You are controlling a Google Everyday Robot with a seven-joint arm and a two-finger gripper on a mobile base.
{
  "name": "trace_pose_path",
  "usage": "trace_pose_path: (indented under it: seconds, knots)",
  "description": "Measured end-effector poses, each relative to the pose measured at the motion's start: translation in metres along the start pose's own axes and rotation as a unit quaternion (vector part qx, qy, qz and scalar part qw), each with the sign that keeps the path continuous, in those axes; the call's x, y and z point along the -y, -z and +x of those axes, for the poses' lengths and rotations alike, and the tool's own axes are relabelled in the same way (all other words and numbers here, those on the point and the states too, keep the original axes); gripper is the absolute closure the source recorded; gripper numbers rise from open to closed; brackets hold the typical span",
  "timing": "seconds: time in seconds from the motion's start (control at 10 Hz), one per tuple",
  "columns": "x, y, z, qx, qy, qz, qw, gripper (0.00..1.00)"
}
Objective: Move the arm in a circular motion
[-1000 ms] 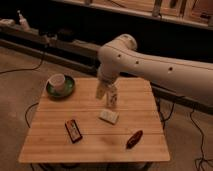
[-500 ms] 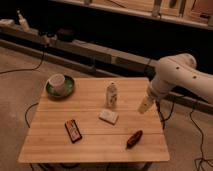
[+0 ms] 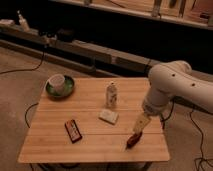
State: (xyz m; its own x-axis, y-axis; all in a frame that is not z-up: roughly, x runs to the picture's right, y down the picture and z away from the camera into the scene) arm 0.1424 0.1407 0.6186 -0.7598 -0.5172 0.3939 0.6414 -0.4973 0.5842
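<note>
The arm (image 3: 180, 85) is thick, white and smooth, and reaches in from the right edge over the right side of the wooden table (image 3: 55, 145). It bends down at a rounded joint (image 3: 159, 102). Its tan tip, the gripper (image 3: 141, 124), hangs well above the table's right front part. The gripper is directly above a small reddish-brown object (image 3: 133, 140) and holds nothing that I can see.
On the table are a green plate (image 3: 68, 90) with a white cup (image 3: 57, 82), a small upright bottle (image 3: 112, 94), a white packet (image 3: 109, 116) and a dark snack bar (image 3: 73, 130). Cables lie on the floor. A long low shelf (image 3: 100, 52) runs behind.
The arm swung from above the bottle at the table's middle out to the right edge. It has now come down and forward, towards the reddish-brown object. The table items have not moved.
</note>
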Motion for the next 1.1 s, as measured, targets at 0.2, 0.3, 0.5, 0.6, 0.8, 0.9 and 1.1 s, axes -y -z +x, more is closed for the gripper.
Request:
trace_pose_path:
  seconds: [0.2, 0.3, 0.5, 0.6, 0.8, 0.9, 1.1]
  knots:
    - [0.046, 0.008, 0.071, -0.012, 0.081, -0.004, 0.9966, 0.2]
    - [0.057, 0.016, 0.097, -0.02, 0.109, -0.013, 0.9938, 0.2]
    - [0.061, 0.047, 0.162, -0.054, 0.168, -0.047, 0.9831, 0.2]
    - [0.052, 0.069, 0.197, -0.084, 0.206, -0.073, 0.9722, 0.2]
    - [0.012, 0.102, 0.234, -0.131, 0.253, -0.12, 0.951, 0.2]
    - [-0.025, 0.113, 0.234, -0.145, 0.262, -0.145, 0.9429, 0.2]
    - [-0.11, 0.118, 0.197, -0.152, 0.245, -0.184, 0.9396, 0.2]
